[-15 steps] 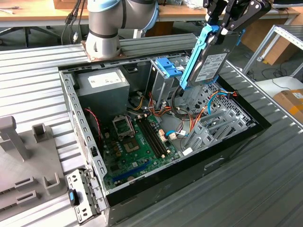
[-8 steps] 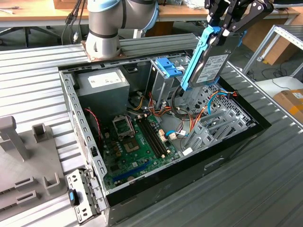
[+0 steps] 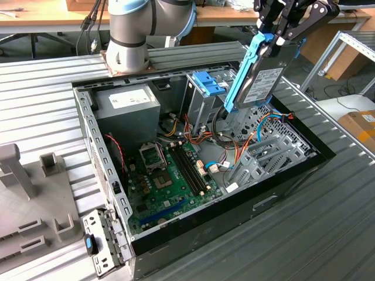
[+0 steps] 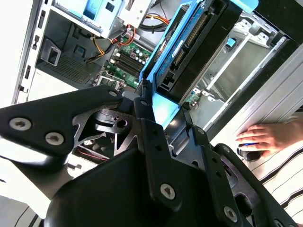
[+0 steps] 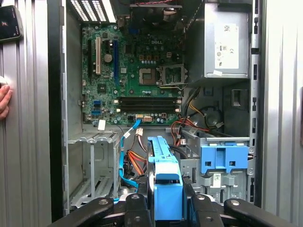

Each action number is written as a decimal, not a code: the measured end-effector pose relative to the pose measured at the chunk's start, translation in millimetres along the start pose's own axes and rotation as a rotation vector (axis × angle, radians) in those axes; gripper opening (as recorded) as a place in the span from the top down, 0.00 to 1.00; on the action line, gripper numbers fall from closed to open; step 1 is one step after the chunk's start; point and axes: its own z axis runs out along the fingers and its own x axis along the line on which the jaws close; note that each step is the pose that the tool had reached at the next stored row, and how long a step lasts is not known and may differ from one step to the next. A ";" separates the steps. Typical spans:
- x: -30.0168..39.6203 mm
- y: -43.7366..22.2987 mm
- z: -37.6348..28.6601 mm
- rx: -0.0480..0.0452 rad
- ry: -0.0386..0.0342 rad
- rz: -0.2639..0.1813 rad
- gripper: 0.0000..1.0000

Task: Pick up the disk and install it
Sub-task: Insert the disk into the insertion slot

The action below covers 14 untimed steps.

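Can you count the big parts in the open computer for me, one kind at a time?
disk, held up by the gripper: 1
power-supply box: 1
green circuit board: 1
blue latch on the metal cage: 1
Total: 4

A ribbed grey worktable (image 3: 41,88) sits before a wooden desk (image 3: 41,22).

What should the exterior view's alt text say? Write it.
The gripper holds the disk, tilted, above the open computer case, near the blue latch on the drive cage. The motherboard and power-supply box lie exposed inside.
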 end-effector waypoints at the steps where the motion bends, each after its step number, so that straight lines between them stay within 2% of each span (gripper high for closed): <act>1: 0.2 0.0 0.0 0.0000 0.0000 0.000 0.64; 5: 1.1 0.0 0.0 0.0000 0.0000 0.000 0.64; 14: 7.8 -0.6 -0.2 0.0000 0.0000 0.000 0.64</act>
